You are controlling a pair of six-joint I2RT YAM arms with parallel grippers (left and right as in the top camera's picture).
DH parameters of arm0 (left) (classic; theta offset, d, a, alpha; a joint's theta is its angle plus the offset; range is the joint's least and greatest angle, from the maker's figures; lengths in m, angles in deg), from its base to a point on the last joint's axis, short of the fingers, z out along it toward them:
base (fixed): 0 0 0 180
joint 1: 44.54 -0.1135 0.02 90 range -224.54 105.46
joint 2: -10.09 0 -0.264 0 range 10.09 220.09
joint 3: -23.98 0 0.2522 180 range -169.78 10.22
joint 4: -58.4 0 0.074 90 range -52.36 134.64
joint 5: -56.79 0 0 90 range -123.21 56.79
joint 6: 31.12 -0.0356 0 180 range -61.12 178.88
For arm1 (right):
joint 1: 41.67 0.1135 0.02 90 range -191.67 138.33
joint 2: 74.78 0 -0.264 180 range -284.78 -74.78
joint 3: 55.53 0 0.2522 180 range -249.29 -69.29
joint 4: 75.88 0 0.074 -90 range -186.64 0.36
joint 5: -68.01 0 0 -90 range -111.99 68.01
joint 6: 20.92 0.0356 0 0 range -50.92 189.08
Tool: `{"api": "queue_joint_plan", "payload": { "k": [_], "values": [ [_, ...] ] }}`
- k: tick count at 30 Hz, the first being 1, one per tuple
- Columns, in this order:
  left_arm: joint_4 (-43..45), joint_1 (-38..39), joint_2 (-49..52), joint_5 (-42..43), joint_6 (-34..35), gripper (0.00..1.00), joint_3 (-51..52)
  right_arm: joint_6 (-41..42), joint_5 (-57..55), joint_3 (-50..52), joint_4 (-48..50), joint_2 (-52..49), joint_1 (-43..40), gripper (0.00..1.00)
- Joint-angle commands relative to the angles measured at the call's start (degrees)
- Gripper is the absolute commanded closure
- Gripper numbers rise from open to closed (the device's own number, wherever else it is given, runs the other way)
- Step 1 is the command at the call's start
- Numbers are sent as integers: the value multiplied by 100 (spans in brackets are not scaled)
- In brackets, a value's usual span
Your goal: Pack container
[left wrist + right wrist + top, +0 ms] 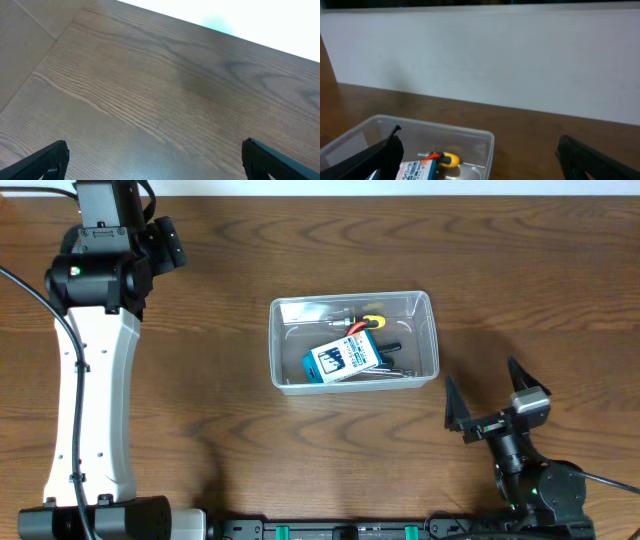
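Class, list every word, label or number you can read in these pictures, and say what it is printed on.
No text can be read.
The blue and white package in the container carries print, but it is too small and blurred to read in either view that shows it.

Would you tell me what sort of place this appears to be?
Likely a robot lab bench: a wood-grain table, a plain white wall behind it, and a clear container of small tools near the open right gripper.

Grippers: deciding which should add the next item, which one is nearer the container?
The right gripper, open just off the container's near right corner. The left gripper sits far off to the left, its view showing only bare table.
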Motion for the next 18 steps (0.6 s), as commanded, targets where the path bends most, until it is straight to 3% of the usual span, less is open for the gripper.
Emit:
{"api": "queue_joint_plan", "payload": {
  "k": [1,18],
  "values": [
    [0,-24,31,-13,31,2,20,68,57,227,46,136,-66,1],
    [0,-24,31,-13,28,2,20,70,-413,968,39,745,-90,1]
  ]
}}
